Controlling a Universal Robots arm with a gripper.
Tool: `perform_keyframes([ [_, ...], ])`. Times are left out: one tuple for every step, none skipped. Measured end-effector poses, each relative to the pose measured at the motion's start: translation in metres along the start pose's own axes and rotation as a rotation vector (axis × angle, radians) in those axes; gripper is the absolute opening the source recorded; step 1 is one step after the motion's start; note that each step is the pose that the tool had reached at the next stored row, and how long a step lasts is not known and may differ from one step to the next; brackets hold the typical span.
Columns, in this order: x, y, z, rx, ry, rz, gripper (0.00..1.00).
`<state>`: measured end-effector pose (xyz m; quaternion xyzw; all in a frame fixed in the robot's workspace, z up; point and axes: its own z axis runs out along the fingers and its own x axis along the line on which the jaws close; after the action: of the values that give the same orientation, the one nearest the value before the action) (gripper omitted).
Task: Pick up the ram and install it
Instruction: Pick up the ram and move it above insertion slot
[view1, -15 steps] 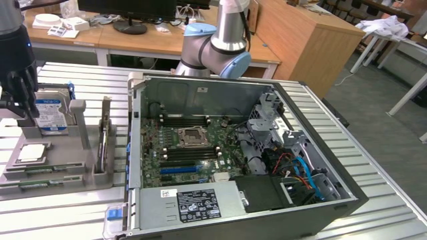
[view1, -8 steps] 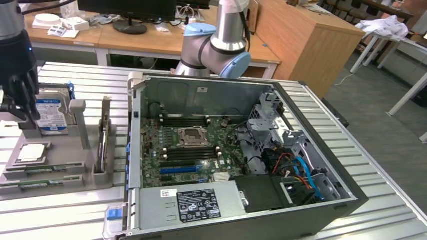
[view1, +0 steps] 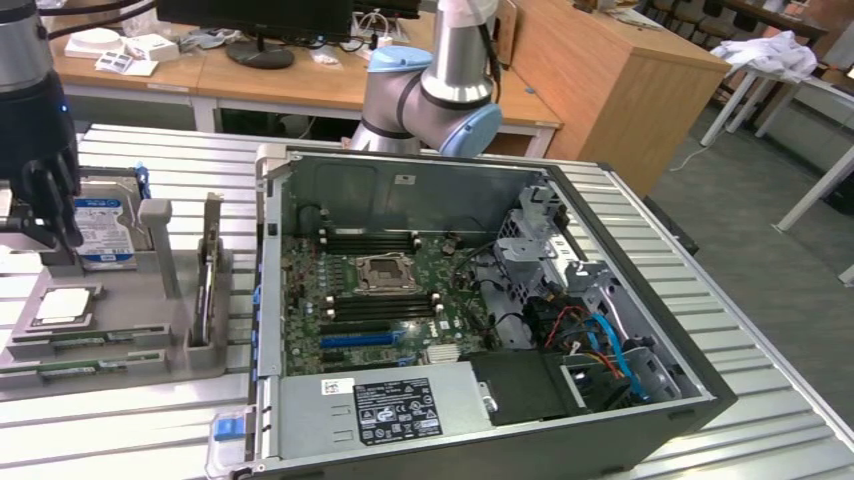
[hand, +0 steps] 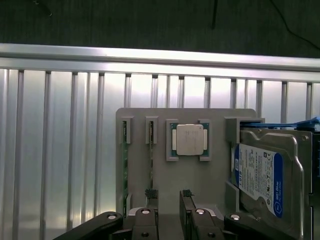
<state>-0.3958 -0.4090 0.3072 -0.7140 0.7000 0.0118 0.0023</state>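
Note:
Two ram sticks stand on edge in narrow slots of the grey holder tray (hand: 215, 120): one ram stick (hand: 125, 167) near the tray's outer edge and a second ram stick (hand: 151, 162) beside it. In the exterior view they are thin green strips (view1: 80, 341) at the tray's (view1: 147, 352) front. My gripper (hand: 169, 196) hangs open above the tray with nothing between its fingers. One fingertip (hand: 151, 194) lines up with the second stick. In the exterior view the gripper (view1: 47, 235) is at the far left, over the tray. The motherboard's black memory slots (view1: 380, 243) lie empty inside the open computer case (view1: 694, 400).
A silver processor chip (hand: 190, 139) and a blue-labelled hard drive (hand: 260, 175) also sit in the tray. The case holds a CPU socket (view1: 380, 272), cables (view1: 601, 340) and a power supply (view1: 387, 405). The arm's base (view1: 427, 90) rises behind the case. All rests on a ribbed aluminium table (view1: 160, 430).

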Motion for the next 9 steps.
perform_keyframes([
  [0.0000, 0.0000, 0.0009, 0.0000, 0.0000, 0.000, 0.31],
  [0.0000, 0.0000, 0.0018, 0.0000, 0.0000, 0.000, 0.31],
  [0.0001, -0.0001, 0.0027, 0.0000, 0.0000, 0.000, 0.31],
  [0.0001, -0.0001, 0.0036, 0.0001, 0.0000, 0.000, 0.31],
  [0.0001, -0.0001, 0.0045, -0.0001, 0.0000, 0.000, 0.31],
  [0.0001, -0.0001, 0.0054, 0.0000, 0.0001, 0.000, 0.31],
  [0.0001, -0.0001, 0.0063, 0.0000, 0.0000, 0.000, 0.31],
  [0.0002, -0.0001, 0.0071, 0.0000, 0.0001, 0.000, 0.31],
  [0.0002, -0.0001, 0.0079, 0.0000, 0.0000, 0.000, 0.31],
])
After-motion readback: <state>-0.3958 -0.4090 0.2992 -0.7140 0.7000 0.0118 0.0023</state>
